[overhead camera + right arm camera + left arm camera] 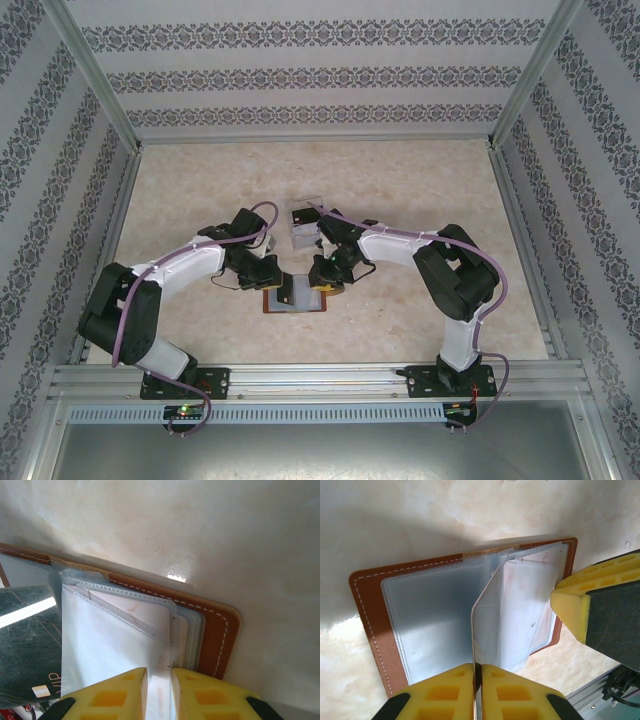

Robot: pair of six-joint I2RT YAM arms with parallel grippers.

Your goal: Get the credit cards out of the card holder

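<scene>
Reddish-brown leather with white stitching marks the card holder [295,300], which lies open and flat on the pale marbled table [200,180], near the middle and between the two arms. A clear plastic tray [303,222] sits just beyond it on the far side. From above, the left gripper [280,283] reaches in over the holder's left half and the right gripper [325,285] over its right edge, but their jaws are too small to read there. The left wrist camera settles it for its own arm: the left gripper [477,672] is pinched tight on one credit card [482,625], which stands up on edge over the card holder [367,625], with one yellow finger [572,607] of the other arm at the holder's right rim. The right wrist camera shows pale cards [140,617] tucked in the sleeves of the card holder [215,635], under plastic, and at the left the dark card [25,640] with a small gold patch, held up over the holder by the left gripper. The right gripper [159,677] has a narrow gap with a pale edge in it; I cannot tell whether it grips.
</scene>
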